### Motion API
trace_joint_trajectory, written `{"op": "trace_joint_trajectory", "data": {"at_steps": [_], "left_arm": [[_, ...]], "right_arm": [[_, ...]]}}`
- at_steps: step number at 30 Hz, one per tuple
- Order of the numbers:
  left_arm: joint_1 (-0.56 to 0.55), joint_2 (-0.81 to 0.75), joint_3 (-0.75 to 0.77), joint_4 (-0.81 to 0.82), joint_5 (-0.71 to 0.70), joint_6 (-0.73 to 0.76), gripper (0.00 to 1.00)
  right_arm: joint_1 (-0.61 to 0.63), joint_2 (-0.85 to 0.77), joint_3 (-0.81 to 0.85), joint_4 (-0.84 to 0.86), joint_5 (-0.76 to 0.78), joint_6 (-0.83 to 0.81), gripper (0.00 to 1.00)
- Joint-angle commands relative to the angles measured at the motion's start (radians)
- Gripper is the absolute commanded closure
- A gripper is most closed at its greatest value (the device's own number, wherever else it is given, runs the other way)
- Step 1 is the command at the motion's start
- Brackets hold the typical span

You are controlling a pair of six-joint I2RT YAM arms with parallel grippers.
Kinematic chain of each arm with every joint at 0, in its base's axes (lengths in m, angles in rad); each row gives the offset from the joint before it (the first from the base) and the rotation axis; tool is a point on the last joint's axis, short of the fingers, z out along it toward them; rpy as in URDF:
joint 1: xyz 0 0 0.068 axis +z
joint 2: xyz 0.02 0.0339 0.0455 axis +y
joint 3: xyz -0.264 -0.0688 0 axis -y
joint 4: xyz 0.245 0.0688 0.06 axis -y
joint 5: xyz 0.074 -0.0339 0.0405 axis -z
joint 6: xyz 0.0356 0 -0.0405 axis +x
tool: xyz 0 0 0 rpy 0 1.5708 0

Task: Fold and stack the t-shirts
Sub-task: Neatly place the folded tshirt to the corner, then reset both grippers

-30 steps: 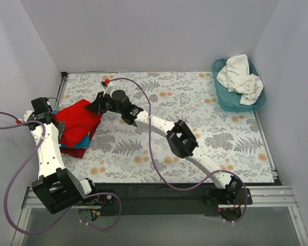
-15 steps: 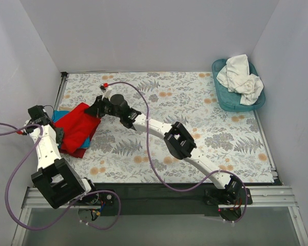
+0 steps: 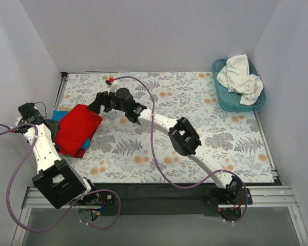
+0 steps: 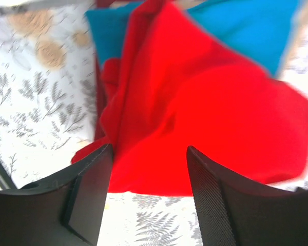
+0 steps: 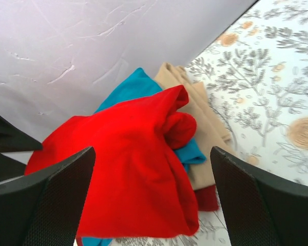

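Jaws on both arms stand wide open and empty either side of the red t-shirt (image 3: 78, 129), letting it rest folded atop the turquoise t-shirt (image 4: 246, 31) at the tabletop's (image 3: 205, 113) left edge

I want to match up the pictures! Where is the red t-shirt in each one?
Top external: the red t-shirt is at the left side of the picture, about halfway up.
Left wrist: the red t-shirt fills the middle of the picture.
Right wrist: the red t-shirt is in the lower left.
Shared landmark: the turquoise t-shirt peeks out from under it in every view.
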Motion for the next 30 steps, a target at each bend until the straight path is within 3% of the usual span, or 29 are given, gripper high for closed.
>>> {"op": "trace_joint_trajectory", "data": {"at_steps": [1, 10, 13, 16, 21, 23, 26, 30], "left_arm": [[0.003, -0.049, 0.095, 0.002, 0.042, 0.032, 0.41], [-0.072, -0.062, 0.161, 0.046, 0.117, 0.041, 0.34], [-0.152, -0.057, 0.176, 0.074, 0.149, 0.042, 0.33], [-0.363, -0.045, 0.176, 0.126, 0.132, 0.021, 0.31], [-0.621, 0.038, 0.164, 0.222, 0.076, -0.04, 0.3], [-0.782, 0.068, 0.162, 0.255, 0.053, -0.051, 0.3], [-0.94, 0.127, 0.153, 0.357, 0.049, -0.06, 0.29], [-1.082, 0.156, 0.12, 0.465, 0.062, -0.042, 0.29]], "right_arm": [[-0.039, -0.17, -0.045, -0.009, 0.0, -0.049, 0.02], [-0.108, -0.339, -0.246, -0.109, -0.029, -0.096, 0.02], [-0.119, -0.4, -0.313, -0.17, -0.02, -0.11, 0.02], [-0.131, -0.515, -0.474, -0.193, 0.027, -0.136, 0.02], [-0.184, -0.741, -0.77, -0.213, 0.115, -0.161, 0.02], [-0.2, -0.868, -0.874, -0.224, 0.152, -0.174, 0.02], [-0.229, -1.043, -1.113, -0.251, 0.24, -0.191, 0.02], [-0.24, -1.258, -1.299, -0.342, 0.368, -0.198, 0.02]]}}
